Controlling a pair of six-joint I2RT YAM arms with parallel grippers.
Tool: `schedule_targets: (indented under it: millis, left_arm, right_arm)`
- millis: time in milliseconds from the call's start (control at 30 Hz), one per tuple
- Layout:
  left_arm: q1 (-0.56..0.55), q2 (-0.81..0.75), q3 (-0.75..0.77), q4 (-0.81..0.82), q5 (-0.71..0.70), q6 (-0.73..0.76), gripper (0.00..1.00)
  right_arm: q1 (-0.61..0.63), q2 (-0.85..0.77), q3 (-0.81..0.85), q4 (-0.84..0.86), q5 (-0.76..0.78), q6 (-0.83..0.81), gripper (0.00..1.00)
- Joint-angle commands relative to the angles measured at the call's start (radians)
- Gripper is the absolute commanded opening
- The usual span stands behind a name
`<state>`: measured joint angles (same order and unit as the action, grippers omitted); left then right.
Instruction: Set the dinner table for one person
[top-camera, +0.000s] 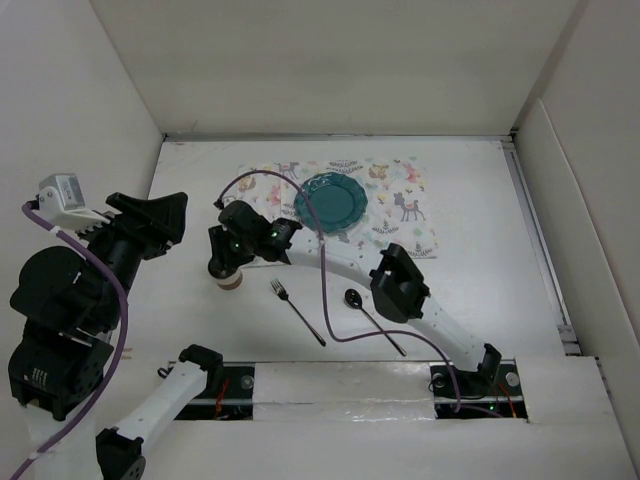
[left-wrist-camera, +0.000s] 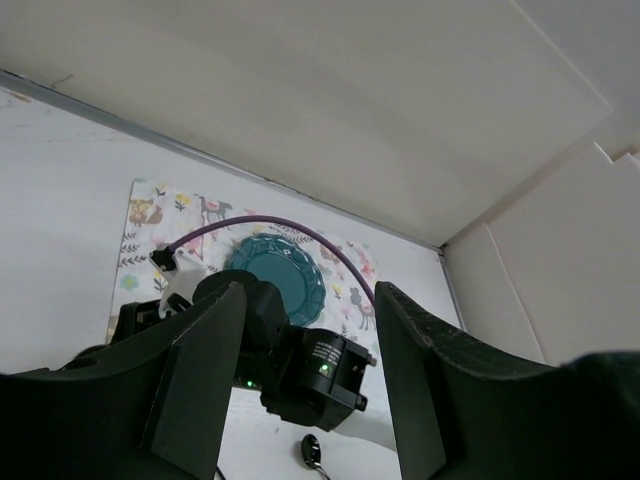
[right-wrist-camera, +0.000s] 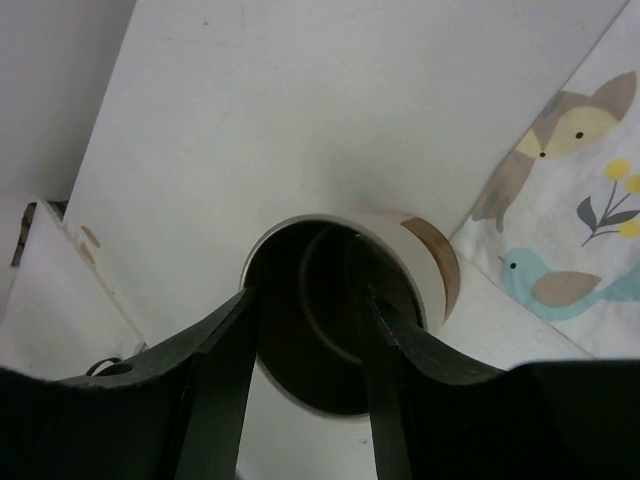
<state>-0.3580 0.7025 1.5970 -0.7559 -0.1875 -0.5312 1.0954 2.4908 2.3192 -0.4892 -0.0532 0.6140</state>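
The dinner table (top-camera: 480, 250) is a large white surface. A pale animal-print placemat (top-camera: 400, 200) lies at the back with a teal plate (top-camera: 331, 201) near its middle. A white cup with a brown band (top-camera: 231, 280) stands upright on the table left of the placemat. My right gripper (top-camera: 225, 258) hovers right over it. In the right wrist view the gripper (right-wrist-camera: 310, 300) is open, with one finger over the cup's (right-wrist-camera: 425, 255) left rim and the other over its dark inside. My left gripper (top-camera: 160, 215) is open, empty and raised at the left.
A fork (top-camera: 297, 312) and a spoon (top-camera: 370, 315) lie on the table in front of the placemat. White panels wall the table at the back and sides. The right arm's purple cable (top-camera: 325, 300) loops over the fork and spoon area.
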Motion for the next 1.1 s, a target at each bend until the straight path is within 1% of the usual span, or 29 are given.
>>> schedule_targets:
  millis: [0,133,167,233,367,700,800,833,867,900,967,1067]
  left_arm:
    - [-0.004,-0.006,-0.008,0.032,0.003,0.017,0.52]
    - [-0.004,-0.005,-0.022,0.046,0.011,0.014,0.51]
    - [-0.004,-0.005,-0.031,0.047,0.011,0.011,0.51]
    - [-0.004,-0.008,-0.04,0.055,0.016,0.011,0.51]
    - [-0.004,-0.008,-0.063,0.069,0.025,0.004,0.51]
    - [-0.004,-0.017,-0.065,0.055,0.013,0.002,0.52]
    - [-0.004,-0.017,-0.065,0.052,0.01,0.002,0.52]
    - [-0.004,-0.017,-0.066,0.052,0.01,0.002,0.51]
    - [-0.004,-0.018,-0.066,0.052,0.01,0.002,0.51]
    - [-0.004,-0.018,-0.065,0.053,0.01,0.002,0.51]
    - [-0.004,-0.011,-0.068,0.056,0.01,0.005,0.51]
    - [-0.004,-0.009,-0.087,0.072,0.014,0.0,0.51]
  right_arm:
    - [0.011,-0.15,-0.015,0.107,-0.057,0.0,0.5]
    - [-0.031,-0.257,-0.147,0.184,-0.06,0.02,0.5]
    - [-0.043,-0.271,-0.187,0.185,-0.056,0.023,0.5]
    - [-0.043,-0.283,-0.213,0.163,-0.027,0.018,0.52]
    - [-0.054,-0.204,-0.178,0.077,-0.05,0.003,0.53]
    - [-0.011,-0.078,-0.109,0.012,-0.011,-0.005,0.52]
    - [-0.011,-0.064,-0.098,0.021,-0.01,0.006,0.42]
    - [-0.011,-0.064,-0.096,0.027,-0.01,0.009,0.24]
    - [-0.011,-0.069,-0.095,0.031,-0.008,0.019,0.1]
    - [-0.011,-0.075,-0.099,0.037,-0.001,0.024,0.0]
    - [-0.011,-0.128,-0.128,0.089,0.006,0.035,0.0]
    - [-0.058,-0.236,-0.202,0.164,-0.025,0.062,0.0]
